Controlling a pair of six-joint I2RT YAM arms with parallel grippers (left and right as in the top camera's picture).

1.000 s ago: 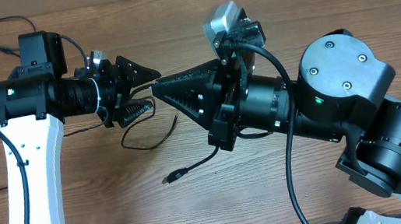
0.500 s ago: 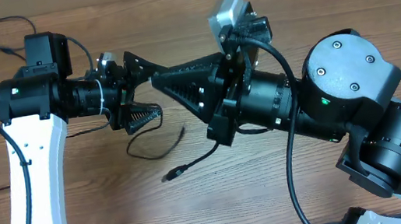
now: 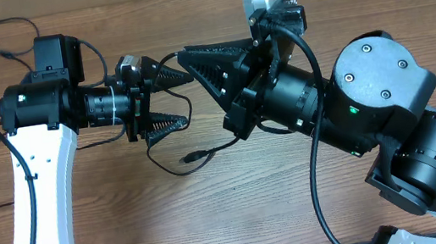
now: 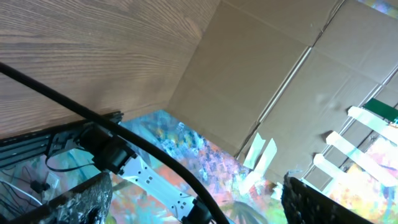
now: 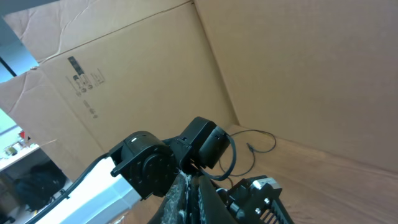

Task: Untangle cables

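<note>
- While both arms are reaching toward each other over the middle of the table, one cable is held up between the grippers and the others are lying loose on the wood, thin and black.
- One cord is curling in a loop just below the left gripper. A cord running under the right gripper is ending in a small plug end that is hanging below the two grippers.
- Another cord is sweeping in a wide arc around the far left corner, behind the left arm. A second plug end is lying near the back of that arm.
- More cord is looping along the table's left side, beside the arm's white link.
- The left gripper is standing released, its two fingers spread wide apart and pointing toward the right arm.
- In the left wrist view a black cord is crossing diagonally between those spread fingers. Whether it is one of the thin cables or the robot's own wiring is not showing clearly.
- The right gripper is staying clenched, its fingers pressed together into a single point aimed left. Its tip is sitting just beside the left gripper's upper finger.
- A cord is pinched in that closed tip.
- In the right wrist view the closed fingers are pointing at the left arm. Beyond it, a cord is lying on the table in front of a cardboard wall.
</note>
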